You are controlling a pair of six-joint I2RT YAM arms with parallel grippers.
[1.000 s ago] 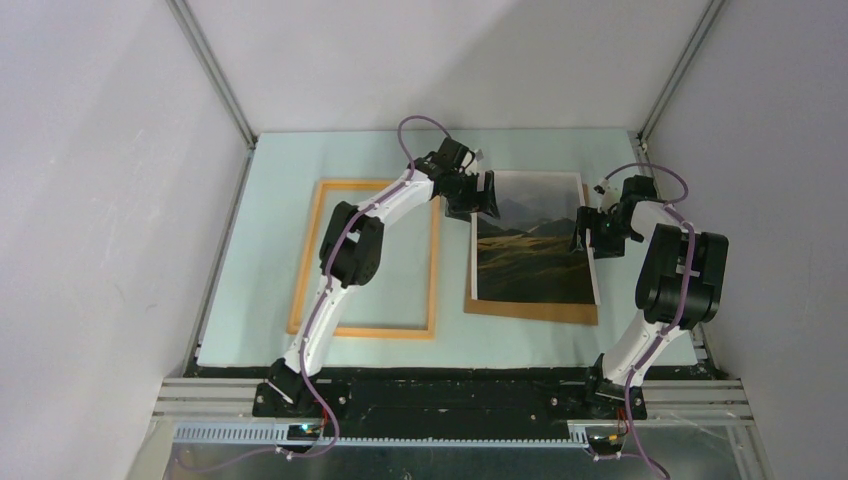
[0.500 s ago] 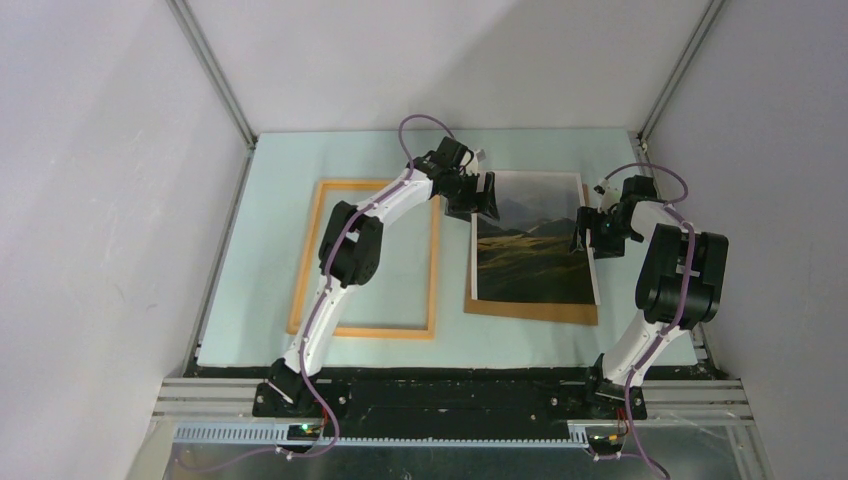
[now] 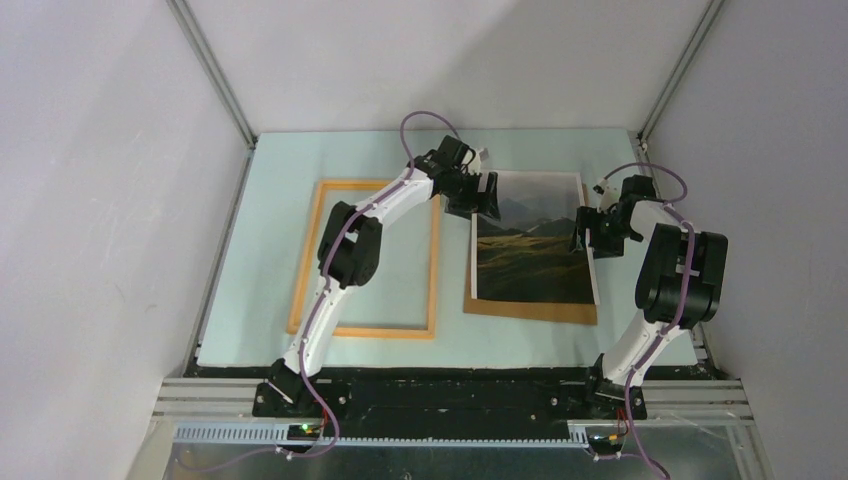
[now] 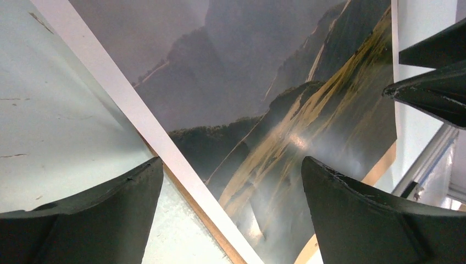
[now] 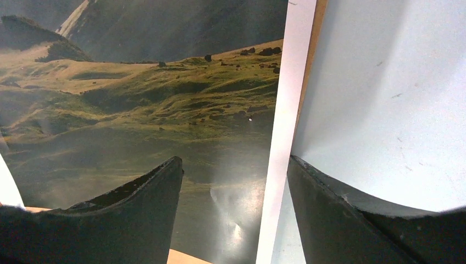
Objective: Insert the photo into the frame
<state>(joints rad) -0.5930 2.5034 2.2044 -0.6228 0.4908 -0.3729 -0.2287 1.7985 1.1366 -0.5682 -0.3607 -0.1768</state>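
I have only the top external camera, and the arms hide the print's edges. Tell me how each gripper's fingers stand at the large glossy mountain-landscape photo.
Observer: In the left wrist view, the left gripper is open. One finger is over the pale mat, the other over the photo, with its white border between them.
Operator: Report the right one.
Observer: The right gripper is open too, straddling the opposite white border.
Operator: Say what shows beside that border.
Observer: A thin strip of the flat brown backing board, sticking out from under the print.
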